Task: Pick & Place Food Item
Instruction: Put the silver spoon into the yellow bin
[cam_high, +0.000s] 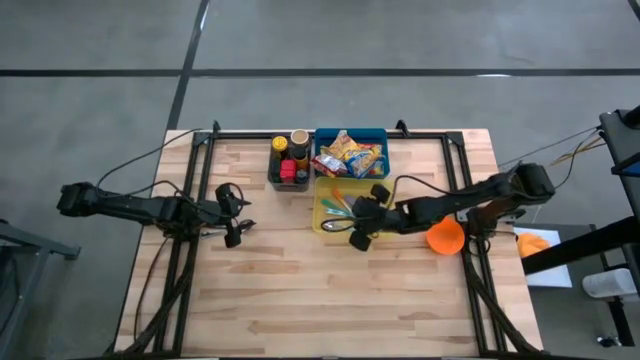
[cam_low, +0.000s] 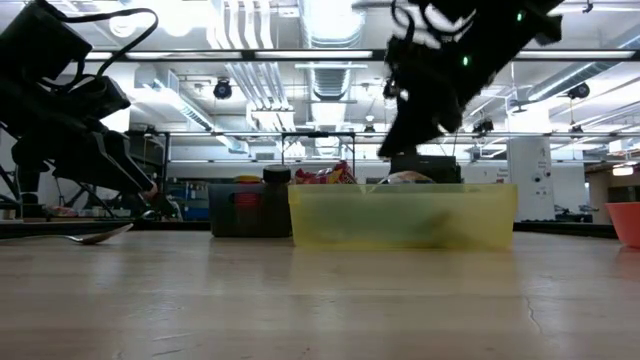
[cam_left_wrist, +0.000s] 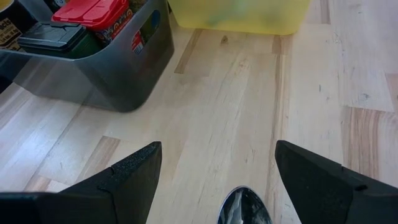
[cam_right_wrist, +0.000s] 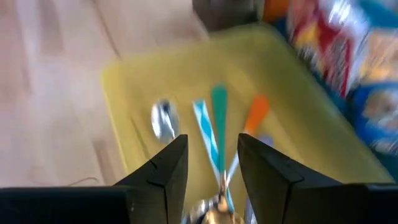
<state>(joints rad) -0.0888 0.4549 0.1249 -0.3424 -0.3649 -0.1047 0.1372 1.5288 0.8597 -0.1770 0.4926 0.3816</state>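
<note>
Gripper: our right gripper (cam_right_wrist: 211, 163) hangs over a yellow tray (cam_right_wrist: 130, 81), fingers slightly parted.
Tray contents: we see a metal spoon (cam_right_wrist: 163, 119), a teal utensil (cam_right_wrist: 219, 109), a striped blue one (cam_right_wrist: 205, 127), an orange one (cam_right_wrist: 255, 113).
Beyond: blurred snack packets (cam_right_wrist: 348, 37).

Bright light comes from long ceiling lamps (cam_low: 330, 55), seen in the low view, and they glare white. The arms there look dark against that light. From above, the tabletop (cam_high: 300, 290) is evenly lit with soft, small shadows. The right wrist view is blurry beyond the gripper fingers, so the yellow tray (cam_right_wrist: 298, 99) looks smeared. The left wrist view is sharp.
</note>
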